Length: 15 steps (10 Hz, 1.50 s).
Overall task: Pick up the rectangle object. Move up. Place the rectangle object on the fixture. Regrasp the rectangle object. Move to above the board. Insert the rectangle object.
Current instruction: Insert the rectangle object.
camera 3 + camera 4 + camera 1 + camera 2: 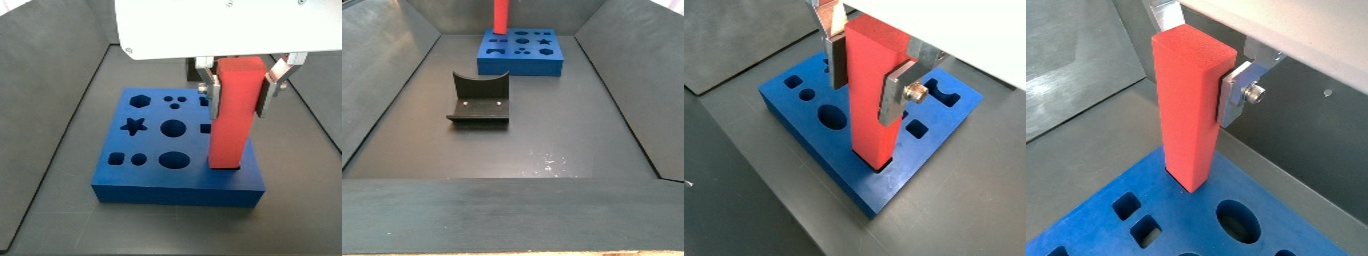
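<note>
The red-orange rectangle object (871, 90) stands upright, and my gripper (869, 85) is shut on its upper part, a silver finger (895, 95) pressing each side. Its lower end meets the blue board (818, 125) at a cutout near one edge in a wrist view. It shows the same way as the rectangle object (1189, 110) over the board (1173, 215) and as the rectangle object (237, 112) on the board (147, 175). In a side view from afar, the rectangle object (500, 14) rises from the board (529, 55). The fixture (478, 100) sits apart, nearer the front.
Star, round, square and hexagon cutouts (134, 126) dot the board's top. Dark sloped walls (396, 80) enclose the grey floor on both sides. The fixture stands mid-floor between the board and the near edge.
</note>
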{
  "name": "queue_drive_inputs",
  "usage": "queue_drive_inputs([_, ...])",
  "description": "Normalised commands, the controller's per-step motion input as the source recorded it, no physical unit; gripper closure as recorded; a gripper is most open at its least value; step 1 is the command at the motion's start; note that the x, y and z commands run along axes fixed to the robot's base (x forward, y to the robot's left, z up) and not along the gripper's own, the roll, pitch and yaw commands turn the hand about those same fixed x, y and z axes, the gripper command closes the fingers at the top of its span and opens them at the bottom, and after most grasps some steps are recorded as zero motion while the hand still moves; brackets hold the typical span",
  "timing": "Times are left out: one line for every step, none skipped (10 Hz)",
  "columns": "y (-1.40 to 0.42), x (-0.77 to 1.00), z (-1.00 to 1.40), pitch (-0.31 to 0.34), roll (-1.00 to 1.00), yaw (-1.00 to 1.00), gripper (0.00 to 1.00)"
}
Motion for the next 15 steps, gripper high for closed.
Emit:
queue_drive_inputs([-0.1,0.07,-0.11,-0.037,-0.02,0.0,1.0])
queue_drive_inputs([0.0,0.02,0.0,0.0,0.0,0.0,1.0])
queue_drive_inputs([0.0,0.0,-0.03,0.0,0.0,0.0,1.0])
queue_drive_inputs([0.0,0.01,-0.13,0.0,0.0,0.0,1.0])
queue_drive_inputs([0.0,0.03,-0.17,0.0,0.0,0.0,1.0])
queue_drive_inputs([-0.01,0.04,-0.21,0.0,0.0,0.01,1.0])
queue_drive_inputs([-0.04,0.04,-0.26,0.0,0.0,0.01,1.0])
queue_drive_inputs([-0.09,0.07,-0.35,0.0,0.0,0.02,1.0])
queue_drive_inputs([-0.13,0.11,-0.45,0.0,0.01,0.05,1.0])
queue_drive_inputs([-0.11,0.17,-0.52,0.0,0.0,0.09,1.0])
queue_drive_inputs([-0.08,0.16,-0.58,0.0,0.0,0.08,1.0])
queue_drive_inputs([-0.07,0.17,-0.57,0.0,0.0,0.08,1.0])
queue_drive_inputs([-0.02,0.15,-0.47,0.0,0.0,0.06,1.0])
queue_drive_inputs([0.0,0.0,0.0,0.0,0.0,0.0,0.0])
queue_drive_inputs([0.0,0.0,0.0,0.0,0.0,0.0,0.0])
